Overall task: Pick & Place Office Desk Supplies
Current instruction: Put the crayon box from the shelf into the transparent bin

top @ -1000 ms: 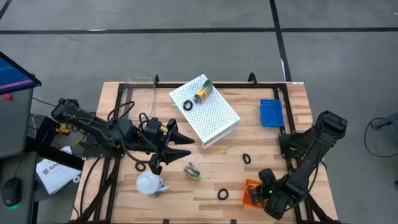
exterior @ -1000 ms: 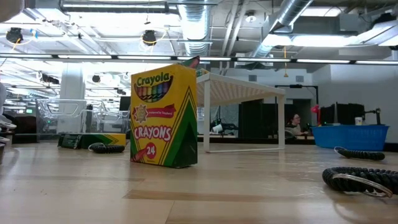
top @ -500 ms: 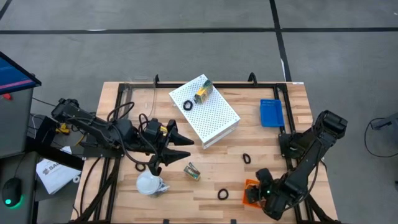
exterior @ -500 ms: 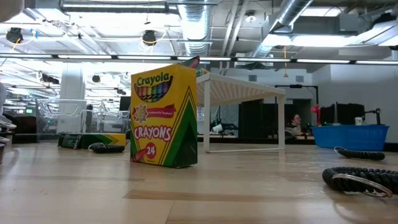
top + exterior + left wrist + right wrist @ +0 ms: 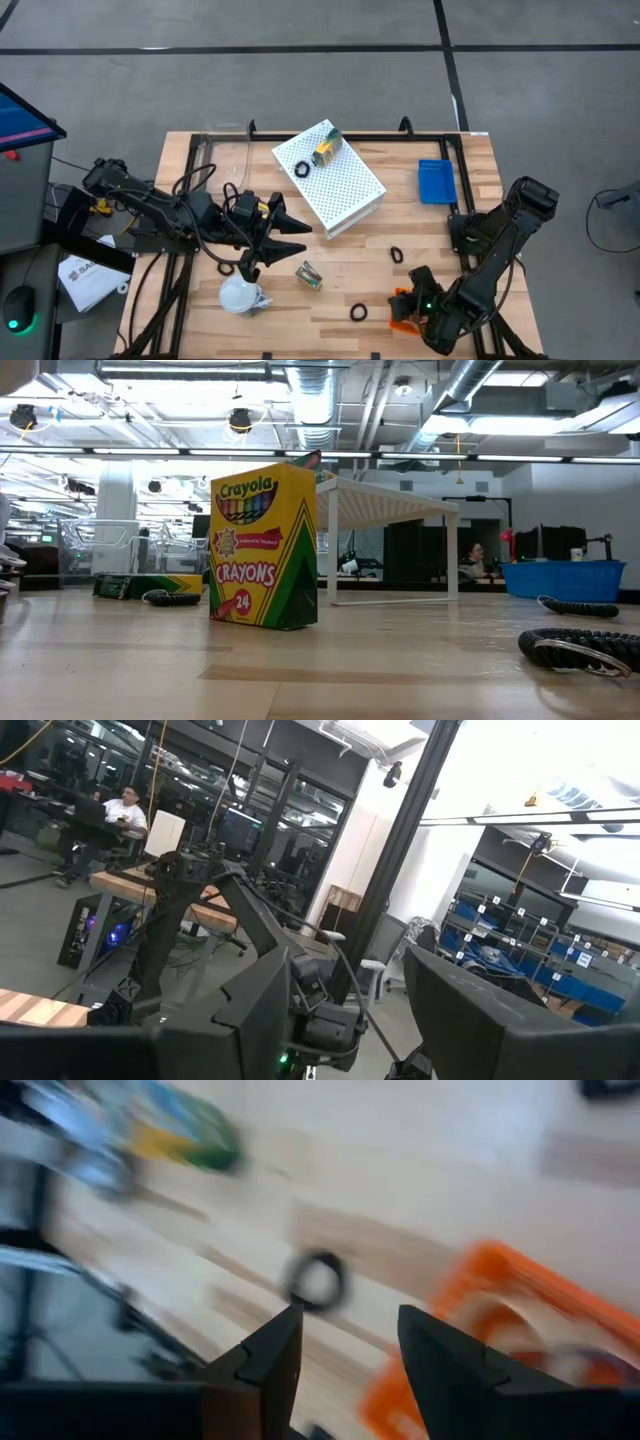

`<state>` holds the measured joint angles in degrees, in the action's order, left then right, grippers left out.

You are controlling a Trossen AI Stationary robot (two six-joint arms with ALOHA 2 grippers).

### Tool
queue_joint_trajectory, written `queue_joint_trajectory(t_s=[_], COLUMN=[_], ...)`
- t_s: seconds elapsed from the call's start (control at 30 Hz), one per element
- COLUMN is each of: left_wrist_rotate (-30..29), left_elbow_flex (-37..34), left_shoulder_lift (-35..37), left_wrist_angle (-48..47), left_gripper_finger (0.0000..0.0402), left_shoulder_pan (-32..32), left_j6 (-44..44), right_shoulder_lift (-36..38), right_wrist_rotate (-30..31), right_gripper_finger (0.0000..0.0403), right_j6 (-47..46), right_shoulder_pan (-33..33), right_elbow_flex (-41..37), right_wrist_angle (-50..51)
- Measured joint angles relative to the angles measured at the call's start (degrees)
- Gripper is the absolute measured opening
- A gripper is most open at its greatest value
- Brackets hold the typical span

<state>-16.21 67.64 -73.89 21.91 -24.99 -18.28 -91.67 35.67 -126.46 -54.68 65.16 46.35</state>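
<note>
A crayon box (image 5: 309, 274) lies on the table (image 5: 190, 160) near its front edge, with black rings scattered around it: one (image 5: 358, 313) to its right near the front, another (image 5: 396, 255) farther right, and one (image 5: 303, 169) up on the white perforated box (image 5: 345, 190) beside a second crayon box (image 5: 325, 151). The right gripper (image 5: 412, 312) hangs at the front right by an orange tray (image 5: 399, 298), its fingers (image 5: 272, 1355) apart and empty. The left gripper (image 5: 290, 235) waits left of centre, fingers parted, nothing in them.

Crayon box (image 5: 264, 546) upright on table, black rings (image 5: 358, 312) scattered flat nearby
</note>
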Motion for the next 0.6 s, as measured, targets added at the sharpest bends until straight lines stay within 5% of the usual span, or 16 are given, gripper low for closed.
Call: queue_joint_trajectory(t_s=[0.2,0.37,0.6], left_wrist_rotate=[0.0,0.1,0.8], left_elbow_flex=[0.0,0.0,0.0], left_shoulder_lift=[0.0,0.6,7.9], left_wrist_angle=[0.0,-2.4,-24.9], left_gripper_finger=[0.0191,0.0191,0.0191], left_shoulder_pan=[0.0,0.0,-1.2], left_j6=[0.5,1.6,-8.6], right_shoulder_lift=[4.1,9.9,18.1], right_wrist_rotate=[15.6,25.5,26.3], right_gripper_finger=[0.0166,0.0161,0.0153], right_j6=[0.9,12.7,37.2], right_shoulder_pan=[0.9,2.4,6.6], right_elbow_flex=[1.3,3.1,7.1], right_wrist_angle=[0.5,0.4,0.0])
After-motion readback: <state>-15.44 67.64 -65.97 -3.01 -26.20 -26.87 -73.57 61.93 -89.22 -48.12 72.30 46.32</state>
